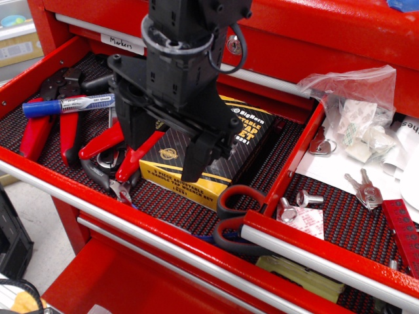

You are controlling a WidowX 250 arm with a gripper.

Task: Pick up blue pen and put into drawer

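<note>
Already in the drawer (275,163), blue pen (69,104) lies left of the empty, spread-fingered gripper (167,147).

We see the open drawer (39,171) crowded: the red-handled pliers (46,127) lie at the left with the blue pen (69,104) across them. More pliers (114,154) and a yellow-black box (216,147) fill the middle, and scissors (239,216) lie near the front right corner. The gripper (167,140) hangs low over the middle. Bare mat (281,154) stays free right of the box.
</note>
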